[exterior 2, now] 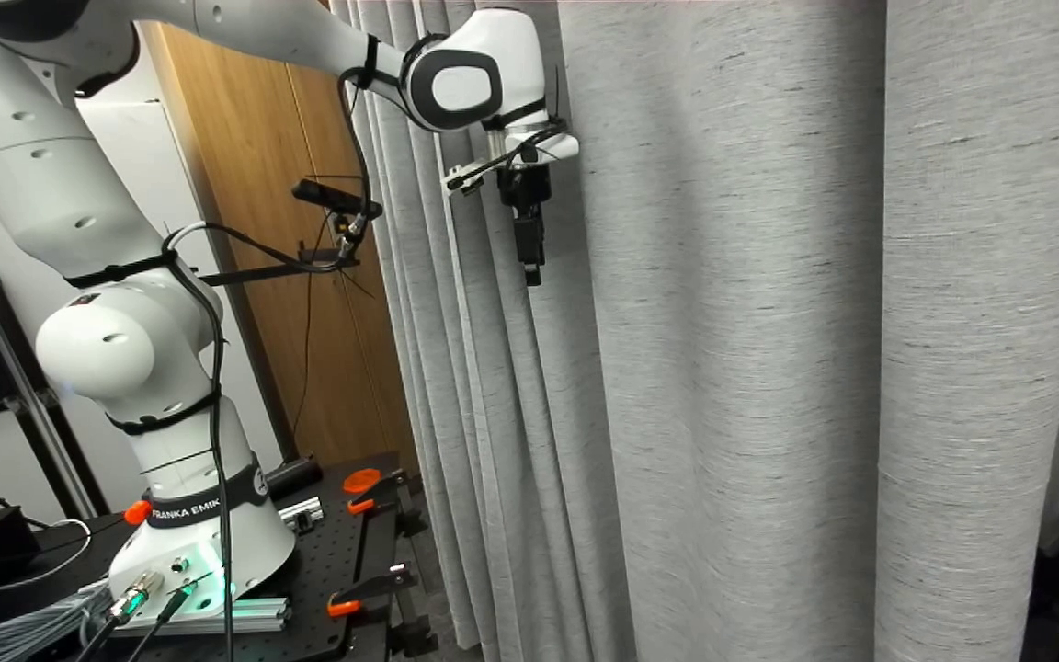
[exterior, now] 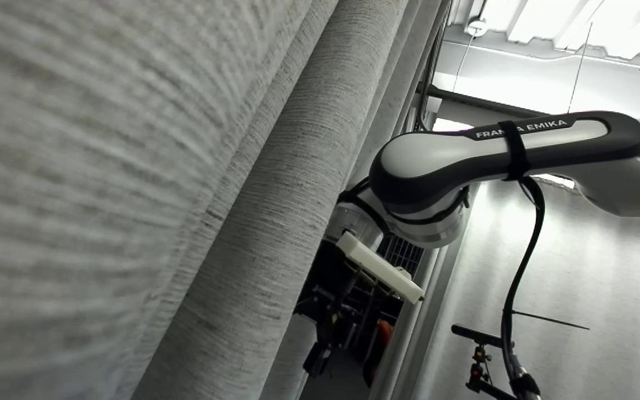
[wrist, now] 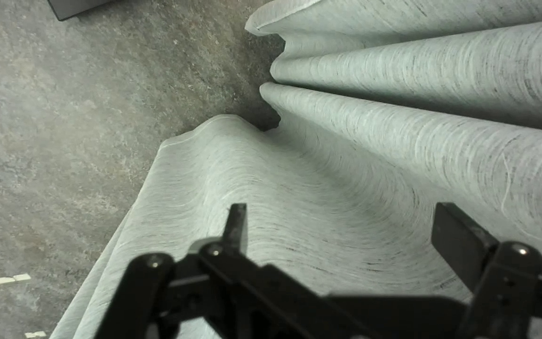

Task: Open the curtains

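Note:
Light-grey curtains (exterior 2: 750, 322) hang in long vertical folds across the middle and right of an exterior view. In the exterior view (exterior: 275, 211), curtain fabric fills the left half, close to the camera. My gripper (exterior 2: 532, 267) points down in front of the folds, near their upper part. From the wrist, the gripper (wrist: 341, 209) stands open, its black fingers (wrist: 461, 240) wide apart. Curtain fabric (wrist: 308, 197) spreads behind and below the jaws, running down to a hem at the floor. No fabric is pinched between the fingers; whether either touches the cloth I cannot tell.
The arm's base (exterior 2: 203, 552) is fixed to a black table with orange-tipped clamps (exterior 2: 346, 607). A wooden cabinet (exterior 2: 263, 230) stands behind. Grey floor (wrist: 64, 117) with pale tape marks lies below. A camera on a bracket (exterior: 481, 336) sits beside the arm.

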Tool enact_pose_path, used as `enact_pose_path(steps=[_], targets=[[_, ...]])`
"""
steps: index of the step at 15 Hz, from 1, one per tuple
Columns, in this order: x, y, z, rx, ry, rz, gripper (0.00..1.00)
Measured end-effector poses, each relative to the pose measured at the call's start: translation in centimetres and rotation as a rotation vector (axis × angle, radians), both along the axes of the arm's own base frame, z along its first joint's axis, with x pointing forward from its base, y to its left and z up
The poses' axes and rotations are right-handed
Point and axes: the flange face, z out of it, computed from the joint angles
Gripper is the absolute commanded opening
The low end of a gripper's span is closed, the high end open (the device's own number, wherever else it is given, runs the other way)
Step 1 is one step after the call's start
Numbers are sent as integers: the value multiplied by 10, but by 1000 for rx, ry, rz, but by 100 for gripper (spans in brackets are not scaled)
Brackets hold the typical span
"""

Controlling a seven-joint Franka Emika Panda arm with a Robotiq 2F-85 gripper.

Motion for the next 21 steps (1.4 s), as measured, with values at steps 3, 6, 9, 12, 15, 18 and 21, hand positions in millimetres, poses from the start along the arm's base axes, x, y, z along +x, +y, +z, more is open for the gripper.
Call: enact_pose_path(steps=[3, 6, 9, 12, 15, 18, 21], targets=[[0, 0, 0, 0, 0, 0, 100], [0, 0, 0, 0, 0, 0, 100], [0, 0, 0, 0, 1, 0, 100], [1, -6, 0, 0, 1, -12, 100], [6, -33, 3, -10, -8, -56, 100], [13, -75, 16, -24, -35, -122, 100], [21, -124, 36, -47, -73, -197, 100]])
